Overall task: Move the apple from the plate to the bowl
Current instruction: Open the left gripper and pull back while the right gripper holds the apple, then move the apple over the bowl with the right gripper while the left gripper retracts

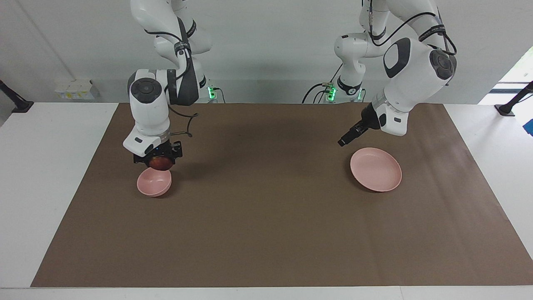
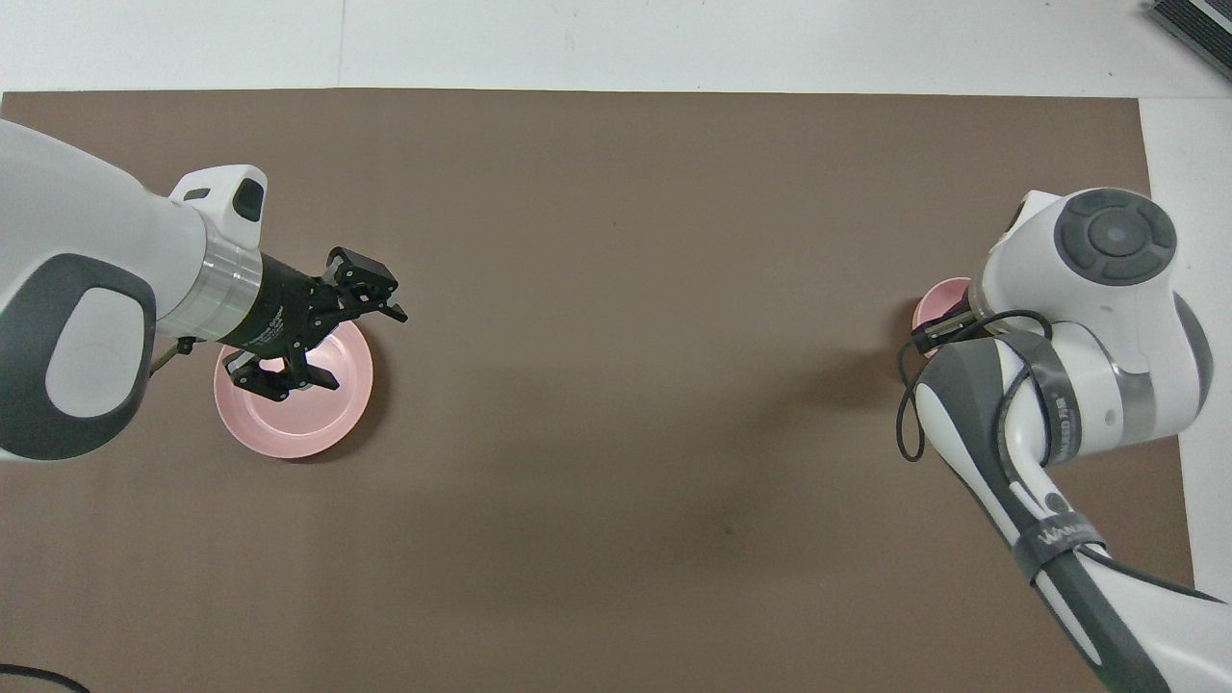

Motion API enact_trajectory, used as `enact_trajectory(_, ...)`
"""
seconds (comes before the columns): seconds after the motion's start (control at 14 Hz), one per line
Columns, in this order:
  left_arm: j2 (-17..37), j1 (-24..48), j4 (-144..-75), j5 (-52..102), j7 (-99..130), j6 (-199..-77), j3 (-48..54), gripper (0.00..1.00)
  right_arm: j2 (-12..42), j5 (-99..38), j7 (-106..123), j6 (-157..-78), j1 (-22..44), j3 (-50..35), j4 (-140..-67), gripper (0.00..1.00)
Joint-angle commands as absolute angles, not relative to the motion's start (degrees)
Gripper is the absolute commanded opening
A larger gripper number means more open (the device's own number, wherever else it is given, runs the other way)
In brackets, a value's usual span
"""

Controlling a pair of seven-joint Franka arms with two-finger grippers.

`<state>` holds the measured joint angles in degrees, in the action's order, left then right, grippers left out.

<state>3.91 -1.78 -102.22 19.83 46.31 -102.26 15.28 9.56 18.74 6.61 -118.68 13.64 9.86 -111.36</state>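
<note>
Presently the apple (image 1: 160, 163) is held in the right hand (image 1: 159, 163), whose fingers are closed against its sides. That hand points straight down and is poised directly over the bowl (image 1: 153, 183), with the apple just above the bowl's rim; whether the fruit touches the rim cannot be told. The bowl is set on the brown mat (image 1: 266, 216) toward the right arm's end of the bench (image 1: 46, 166). From overhead, the apple and most of the bowl are hidden under the right arm's wrist, and only a sliver of the bowl (image 2: 938, 303) is seen.

The left hand (image 1: 344, 141) is raised above the mat at the edge of the plate (image 1: 377, 171) that lies nearer to the middle of the mat. In the overhead view its fingers (image 2: 390, 310) are spread wide apart and nothing is gripped between them. The plate (image 2: 318, 419) is left bare, toward the left arm's end of the bench, well apart from the bowl.
</note>
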Motion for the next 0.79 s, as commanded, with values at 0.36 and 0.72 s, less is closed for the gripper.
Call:
enact_trajectory(0.36,3.95,-6.68,-98.97,18.63,45.18,-101.78,13.71,1.00,15.20,30.76,-1.49,-123.56,12.84,9.67,-111.09,0.00)
enact_trajectory(0.72,4.13,-4.05,-95.63,15.04,31.16,-102.74,6.17,1.00,15.47,30.76,-1.58,-124.54,11.69,9.49,-112.59,0.00)
